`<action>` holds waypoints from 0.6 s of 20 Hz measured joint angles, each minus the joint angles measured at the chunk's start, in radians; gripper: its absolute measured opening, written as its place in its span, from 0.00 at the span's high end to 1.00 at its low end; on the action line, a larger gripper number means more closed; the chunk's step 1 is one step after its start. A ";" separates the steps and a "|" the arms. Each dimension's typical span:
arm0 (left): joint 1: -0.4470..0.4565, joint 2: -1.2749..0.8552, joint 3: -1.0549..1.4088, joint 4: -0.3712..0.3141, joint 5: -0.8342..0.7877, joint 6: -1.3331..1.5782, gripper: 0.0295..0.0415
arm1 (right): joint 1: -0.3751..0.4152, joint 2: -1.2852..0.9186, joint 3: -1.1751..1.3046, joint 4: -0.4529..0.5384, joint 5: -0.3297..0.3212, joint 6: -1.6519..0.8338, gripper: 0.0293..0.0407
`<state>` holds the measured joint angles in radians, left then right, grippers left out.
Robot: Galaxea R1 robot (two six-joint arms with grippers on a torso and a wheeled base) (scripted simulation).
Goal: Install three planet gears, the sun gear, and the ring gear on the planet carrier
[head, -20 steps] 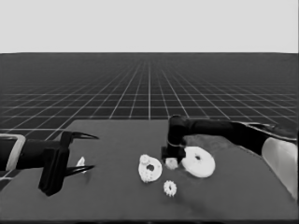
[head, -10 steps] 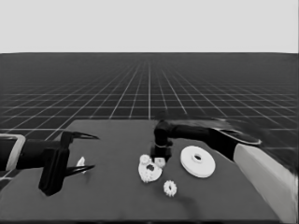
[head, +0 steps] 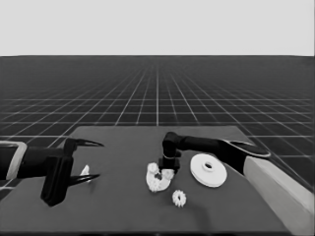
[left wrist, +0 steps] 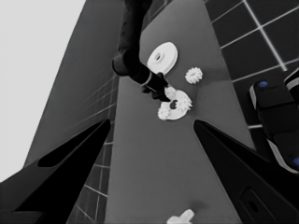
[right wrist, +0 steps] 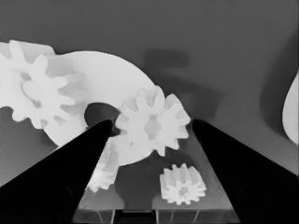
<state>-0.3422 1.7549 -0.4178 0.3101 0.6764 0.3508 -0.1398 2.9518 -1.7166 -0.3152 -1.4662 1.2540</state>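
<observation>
My right gripper (head: 167, 170) is at the centre of the head view, low over the smaller round part (head: 157, 180). Its arm reaches in from the right edge and crosses behind the larger round part (head: 208, 170). The wrist camera shows the fingers clamped on one planet gear (right wrist: 153, 123), a tip against each side of its teeth. That gear hangs over the rim of the smaller round part (right wrist: 107, 74), beside its dark centre hole. I cannot tell for sure whether it already rests on the surface.

A second gear (right wrist: 42, 91) lies on the far lobe of the smaller round part. A third gear (right wrist: 105, 168) is half hidden behind one finger, so I can't make out how it sits. The loose gear (head: 179, 198) lies alone on the table (head: 123, 206), below and right of the smaller round part in the head view and apart from it. The larger round part lies flat just right of the gripper and touches nothing.

The left gripper (head: 81, 160) waits at the left edge with its fingers spread wide. The thin white piece (head: 84, 172) lies beneath them, not held. From the left wrist camera I see the right gripper (left wrist: 163, 93) partly covering the smaller round part (left wrist: 175, 106). Dark machinery with blue lights (left wrist: 275, 121) stands past the table's edge.
</observation>
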 joint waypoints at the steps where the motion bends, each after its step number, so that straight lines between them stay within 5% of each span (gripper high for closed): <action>1: 0.000 0.000 0.000 0.000 0.000 0.000 0.25 | 0.000 0.000 0.000 0.000 0.000 0.000 0.23; 8: 0.000 0.000 0.000 0.000 0.000 0.000 0.25 | 0.000 0.000 0.000 0.000 0.000 0.000 0.19; 12: 0.000 0.000 0.000 0.000 0.000 0.000 0.25 | 0.133 -0.029 0.099 0.121 -0.055 0.057 0.19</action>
<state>-0.3422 1.7549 -0.4178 0.3101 0.6764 0.3508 -0.0065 2.9226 -1.6174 -0.1939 -1.5215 1.3112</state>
